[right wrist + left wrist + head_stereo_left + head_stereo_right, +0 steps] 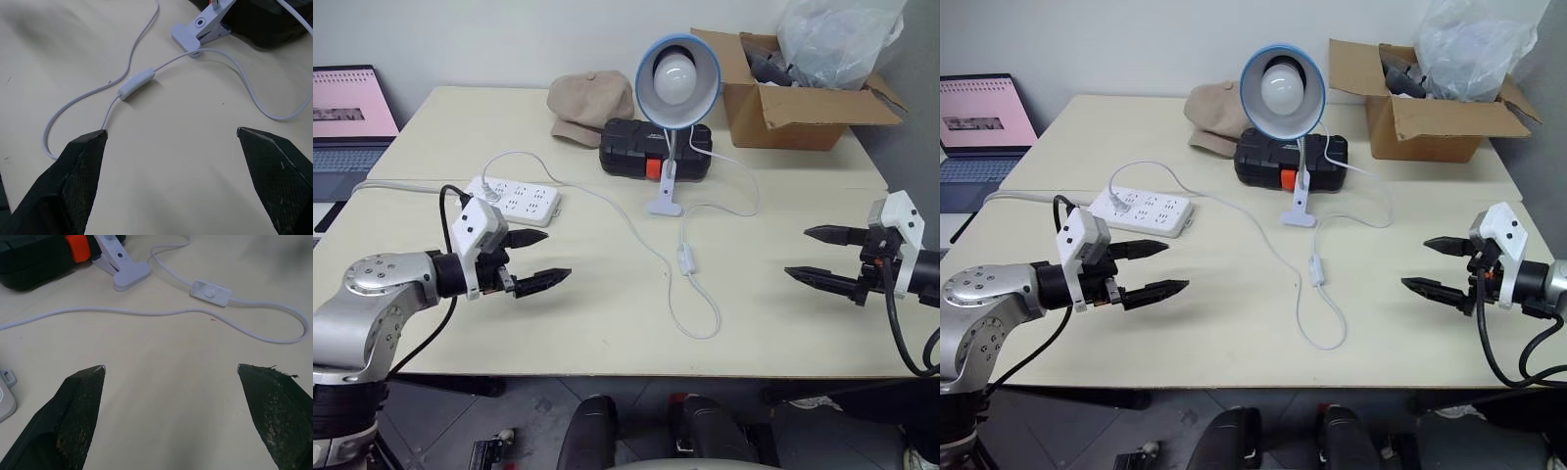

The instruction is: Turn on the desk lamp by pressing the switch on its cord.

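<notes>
Lamp (676,76) stands unlit at upper centre of the head view, shade facing the camera, clip base on the table (607,323) just in front of a black case (651,149). Its cord (700,304) runs down-frame from the base and loops near the front edge; the switch (686,258) lies flat at frame centre, btwn both arms and well apart from each. Left gripper (533,259), lower left, and right gripper (822,257), lower right, hover w/ fingers spread wide, holding nothing. Power strip (514,200) sits left of centre. Best approach, judging from here: bring one gripper over the switch, narrow the fingers, press straight down w/ one tip on the button so the light housing doesn't skid or roll on the smooth top.
</notes>
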Robot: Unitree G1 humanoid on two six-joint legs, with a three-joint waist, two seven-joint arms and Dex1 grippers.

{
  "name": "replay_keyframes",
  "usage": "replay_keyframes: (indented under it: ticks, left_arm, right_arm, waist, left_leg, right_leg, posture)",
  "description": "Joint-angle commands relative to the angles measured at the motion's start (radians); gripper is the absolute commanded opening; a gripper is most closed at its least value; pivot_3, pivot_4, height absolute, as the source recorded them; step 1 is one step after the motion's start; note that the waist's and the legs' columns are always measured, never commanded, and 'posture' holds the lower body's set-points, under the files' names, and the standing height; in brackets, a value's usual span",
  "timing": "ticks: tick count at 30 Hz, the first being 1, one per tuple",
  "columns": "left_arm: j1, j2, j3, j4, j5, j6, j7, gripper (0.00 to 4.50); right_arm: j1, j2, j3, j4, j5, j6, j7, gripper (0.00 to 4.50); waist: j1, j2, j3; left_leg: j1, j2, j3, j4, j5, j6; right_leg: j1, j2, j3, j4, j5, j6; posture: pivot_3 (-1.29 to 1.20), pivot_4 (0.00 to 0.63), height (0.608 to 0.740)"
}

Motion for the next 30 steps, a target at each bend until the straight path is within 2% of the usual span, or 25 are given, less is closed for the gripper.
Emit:
replay_keyframes:
  ticks: [1, 8, 12, 15, 18, 22, 30]
  left_arm:
    - [-0.022, 0.004, -0.004, -0.027, -0.009, -0.009, -0.007, 4.50]
    - [-0.038, -0.007, -0.012, -0.046, 0.004, -0.022, 0.020, 4.50]
    - [-0.045, -0.013, -0.020, -0.052, 0.015, -0.023, 0.035, 4.50]
    - [-0.023, 0.006, -0.036, -0.055, 0.019, -0.041, -0.013, 4.50]
    - [0.021, 0.044, -0.078, -0.050, 0.083, -0.131, -0.075, 4.50]
    - [0.032, 0.028, -0.103, -0.044, 0.094, -0.167, -0.088, 4.50]
    - [0.017, -0.006, -0.172, 0.002, 0.180, -0.268, -0.087, 4.50]
  right_arm:
    - [-0.018, 0.007, -0.040, -0.030, 0.025, 0.011, -0.024, 4.44]
    - [0.007, -0.023, 0.013, -0.022, -0.060, -0.045, -0.005, 4.44]
    - [-0.022, -0.027, 0.052, -0.019, -0.062, -0.005, -0.018, 4.44]
    - [-0.091, -0.008, 0.082, -0.009, -0.036, 0.103, -0.080, 4.44]
    - [-0.194, 0.037, 0.097, -0.017, 0.039, 0.249, -0.143, 4.44]
    - [-0.352, 0.108, 0.121, 0.006, 0.168, 0.487, -0.209, 4.44]
    - [-0.636, 0.339, 0.254, 0.237, 0.123, 0.766, -0.406, 4.44]
  waist:
    - [0.000, 0.000, 0.000]
    - [0.000, 0.000, 0.000]
    - [0.000, 0.000, 0.000]
    - [-0.002, 0.000, 0.000]
    - [-0.004, 0.000, 0.000]
    - [-0.002, 0.000, 0.000]
    - [-0.002, 0.000, 0.000]
  left_leg:
    - [0.000, 0.000, 0.000, 0.000, 0.000, 0.000]
    - [0.000, 0.000, 0.000, 0.000, 0.000, 0.000]
    - [0.000, 0.000, 0.000, 0.000, 0.000, 0.000]
    - [0.000, 0.000, 0.000, 0.000, 0.000, 0.000]
    - [0.000, 0.000, 0.000, 0.000, 0.000, 0.000]
    - [0.000, 0.000, 0.000, 0.000, 0.000, 0.000]
    - [-0.002, 0.000, 0.001, 0.000, 0.000, 0.000]
  right_leg:
    - [0.000, 0.000, 0.000, 0.000, 0.000, 0.000]
    - [0.000, 0.000, 0.000, 0.000, 0.000, 0.000]
    - [0.000, 0.000, 0.000, 0.000, 0.000, 0.000]
    - [0.000, 0.000, 0.000, 0.000, 0.000, 0.000]
    - [0.000, 0.000, 0.001, 0.001, 0.000, 0.000]
    - [-0.001, 0.000, 0.001, 0.001, 0.000, -0.001]
    - [-0.002, 0.000, 0.001, 0.001, 0.000, -0.001]
  posture:
    - [0.00, 0.150, 0.740]
    - [0.00, 0.150, 0.740]
    - [0.00, 0.150, 0.740]
    - [0.00, 0.150, 0.740]
    - [0.00, 0.150, 0.740]
    - [0.00, 0.150, 0.740]
    - [0.00, 0.150, 0.740]
